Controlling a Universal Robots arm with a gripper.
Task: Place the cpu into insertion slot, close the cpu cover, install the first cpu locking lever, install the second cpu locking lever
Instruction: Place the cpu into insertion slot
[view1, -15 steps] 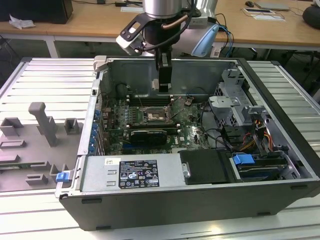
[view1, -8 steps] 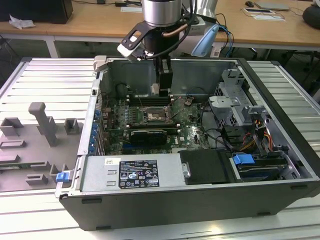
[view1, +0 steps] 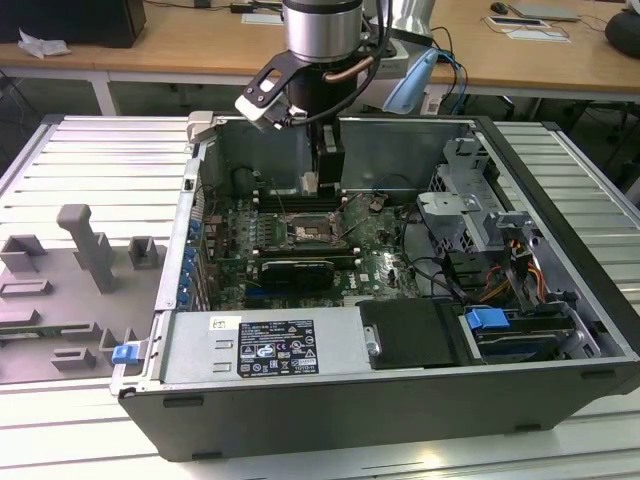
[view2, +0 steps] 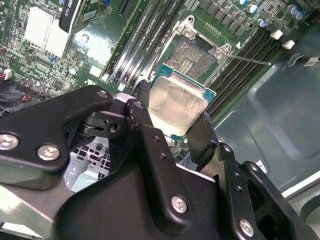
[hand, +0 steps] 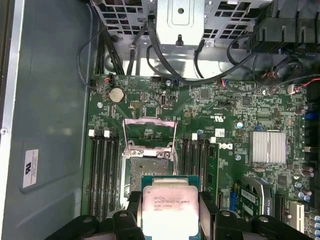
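One chip, clamped, not seated yet. The small flat square cpu (hand: 169, 207) with the pale silvery-grey metal top sits in the black two-finger claw (hand: 169, 220), pinched on opposite edges. It hangs above the green board, just beside the insertion slot (hand: 149, 170), the square socket with a dark centre and metal rim. It's not touching the socket as far as I can tell.

My guess on the edge grip: it keeps the underside clear and the chip roughly level with the socket. In the second wrist view the cpu (view2: 177, 102) looks slightly tilted to the camera, with the claw (view2: 171, 114) clenched on it and the slot (view2: 191, 60) open just past it.

Chip looks clean: matte metal lid with rounded corners, a thin green rim showing round it, and some dark print on top.

The cpu cover (hand: 150, 131), a thin silver frame plate with a big square window, is swung up off the socket, presumably so the chip can drop in. A thin wire lever (view2: 248, 60) sticks out sideways from one socket corner and looks unlatched.

Long dark memory slots (hand: 102, 170) flank the socket. From where I'm standing the claw (view1: 325, 165) is down inside the open grey computer case (view1: 400, 385), which lies on its side on the ribbed metal table (view1: 90, 160).
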